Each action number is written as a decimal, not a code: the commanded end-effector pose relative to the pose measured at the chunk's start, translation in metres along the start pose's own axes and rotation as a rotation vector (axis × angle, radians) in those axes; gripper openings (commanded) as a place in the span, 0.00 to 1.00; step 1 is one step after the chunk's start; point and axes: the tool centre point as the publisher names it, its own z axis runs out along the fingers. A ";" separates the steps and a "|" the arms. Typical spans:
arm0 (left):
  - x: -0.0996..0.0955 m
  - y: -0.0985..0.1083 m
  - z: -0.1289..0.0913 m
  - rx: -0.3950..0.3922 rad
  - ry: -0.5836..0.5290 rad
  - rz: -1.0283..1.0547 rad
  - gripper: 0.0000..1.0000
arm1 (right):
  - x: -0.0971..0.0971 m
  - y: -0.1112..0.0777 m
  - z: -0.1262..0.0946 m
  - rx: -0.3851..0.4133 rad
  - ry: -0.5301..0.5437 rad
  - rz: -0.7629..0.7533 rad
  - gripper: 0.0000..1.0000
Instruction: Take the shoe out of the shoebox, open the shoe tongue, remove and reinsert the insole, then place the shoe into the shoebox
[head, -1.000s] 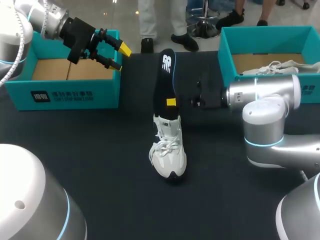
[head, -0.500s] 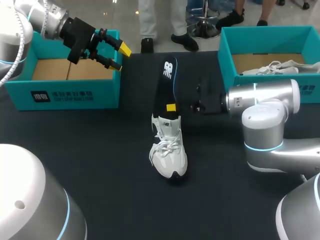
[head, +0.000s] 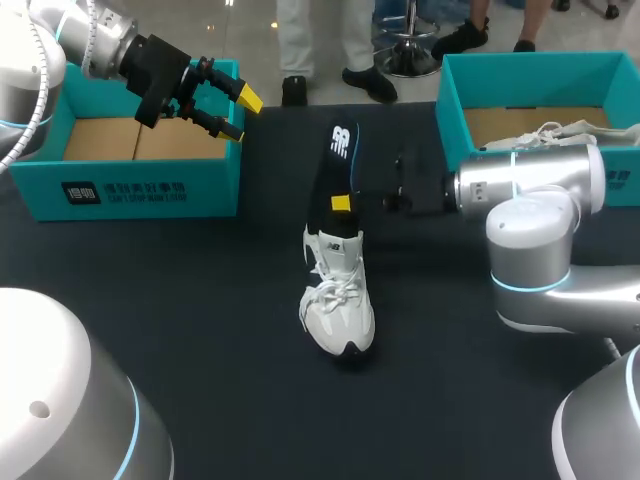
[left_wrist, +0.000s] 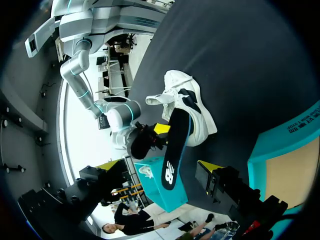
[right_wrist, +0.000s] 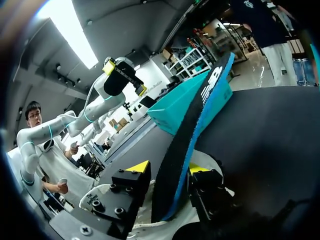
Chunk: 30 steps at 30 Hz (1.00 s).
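One risk: the right gripper (right_wrist: 167, 169), closing on the black insole (head: 336, 165) standing half out of the white shoe (head: 338, 300) on the bench (head: 180, 300), could buckle it or tip the unbraced shoe, as the left gripper (head: 240, 115) hangs, fingers apart, above the left shoebox (head: 140, 185).

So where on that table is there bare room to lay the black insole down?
The dark table is bare between the left shoebox and the white shoe, and past the shoe's toe, toward the robot. It is crowded at the shoe's heel, where the right gripper is closing on the insole.
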 end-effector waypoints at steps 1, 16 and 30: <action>0.000 0.000 0.000 0.001 0.003 0.001 1.00 | -0.004 0.011 0.000 0.063 0.000 -0.004 0.21; 0.000 0.000 0.000 0.001 0.003 0.001 1.00 | -0.005 -0.004 0.001 0.166 0.006 -0.016 0.00; 0.000 0.000 0.000 0.001 0.003 0.001 1.00 | 0.002 -0.024 0.003 0.168 -0.003 0.013 0.00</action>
